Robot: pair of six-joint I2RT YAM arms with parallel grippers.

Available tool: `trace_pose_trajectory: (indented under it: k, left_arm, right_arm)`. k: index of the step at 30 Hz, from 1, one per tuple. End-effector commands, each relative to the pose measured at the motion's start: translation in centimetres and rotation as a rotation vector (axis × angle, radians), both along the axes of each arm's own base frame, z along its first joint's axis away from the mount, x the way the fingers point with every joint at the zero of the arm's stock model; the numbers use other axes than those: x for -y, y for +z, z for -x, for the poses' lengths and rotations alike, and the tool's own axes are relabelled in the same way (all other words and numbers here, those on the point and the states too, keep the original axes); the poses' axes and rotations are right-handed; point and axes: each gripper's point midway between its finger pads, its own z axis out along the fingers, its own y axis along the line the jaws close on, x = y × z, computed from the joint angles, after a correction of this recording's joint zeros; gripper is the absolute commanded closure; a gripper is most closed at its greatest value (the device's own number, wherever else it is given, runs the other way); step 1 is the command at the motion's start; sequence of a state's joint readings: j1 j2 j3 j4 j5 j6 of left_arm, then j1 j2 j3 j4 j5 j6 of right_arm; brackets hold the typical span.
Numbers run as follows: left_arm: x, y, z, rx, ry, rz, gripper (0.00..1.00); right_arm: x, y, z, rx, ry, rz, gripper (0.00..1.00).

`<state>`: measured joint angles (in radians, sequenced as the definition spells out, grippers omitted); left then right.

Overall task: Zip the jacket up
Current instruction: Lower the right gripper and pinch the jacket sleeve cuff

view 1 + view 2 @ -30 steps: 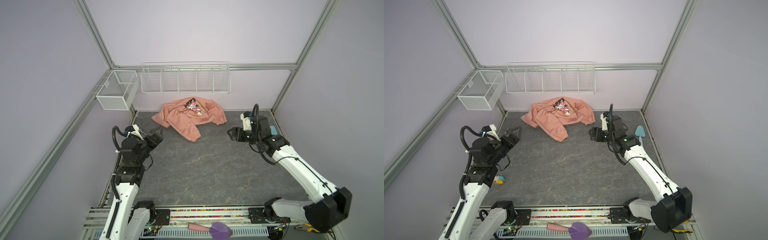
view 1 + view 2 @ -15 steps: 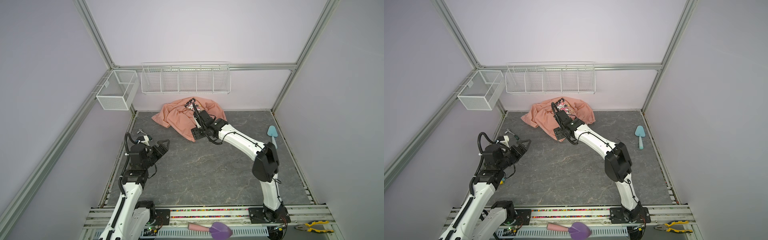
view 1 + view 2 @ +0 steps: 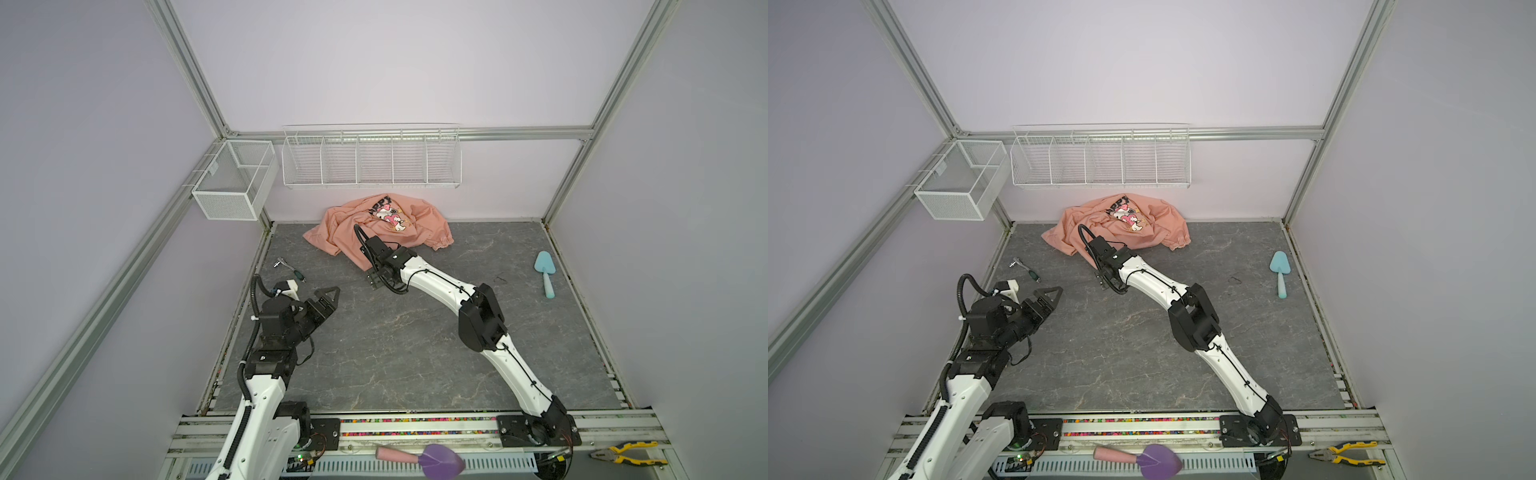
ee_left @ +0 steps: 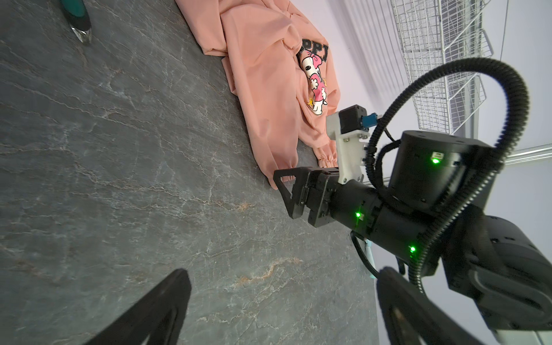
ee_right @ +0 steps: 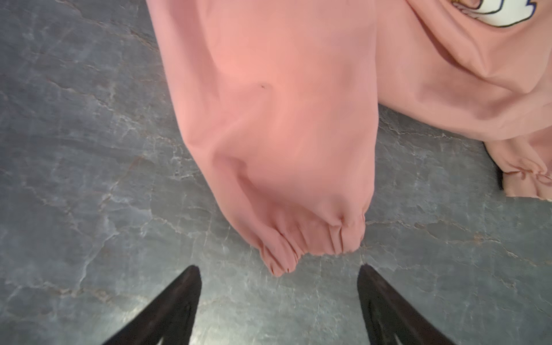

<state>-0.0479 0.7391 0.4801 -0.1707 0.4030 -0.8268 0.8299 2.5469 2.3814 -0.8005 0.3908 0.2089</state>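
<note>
right gripper (image 5: 278, 266) has its jaws spread wide and empty, tips just short of a sleeve cuff (image 5: 310, 239). left gripper (image 3: 327, 300) is wide open and empty too. you have one jacket (image 3: 332, 232) bunched against the back wall (image 3: 415, 83), two cuffs showing, with bare floor (image 3: 395, 353) in front of it.

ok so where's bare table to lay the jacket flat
The widest bare stretch of table lies between the left arm and right arm, to the front rail. A smaller patch sits between the jacket and the trowel. Crowded: the back middle, around the jacket and right gripper, and the left edge, with the small tool and left gripper.
</note>
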Motion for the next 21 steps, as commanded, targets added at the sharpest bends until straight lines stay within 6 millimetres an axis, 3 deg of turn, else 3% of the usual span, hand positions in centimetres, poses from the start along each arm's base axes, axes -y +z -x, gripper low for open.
trace_pose_trajectory:
  k: [1, 6, 13, 21]
  left_arm:
    - [-0.2, -0.6, 0.2, -0.016, 0.012, -0.006, 0.02]
    - [-0.3, -1.8, 0.1, -0.041, 0.022, -0.006, 0.01]
    - [-0.4, -4.1, -0.4, -0.113, 0.031, -0.014, 0.03]
    - [-0.4, -4.7, -0.6, -0.128, 0.029, -0.013, 0.03]
  right_arm:
    - [1.0, -0.3, -1.1, 0.004, -0.057, 0.006, 0.16]
    - [2.1, -1.8, -2.3, -0.049, -0.124, -0.044, 0.23]
    - [3.0, -3.3, -2.7, -0.128, -0.171, -0.104, 0.46]
    - [3.1, -1.4, -1.9, -0.138, -0.172, -0.133, 0.78]
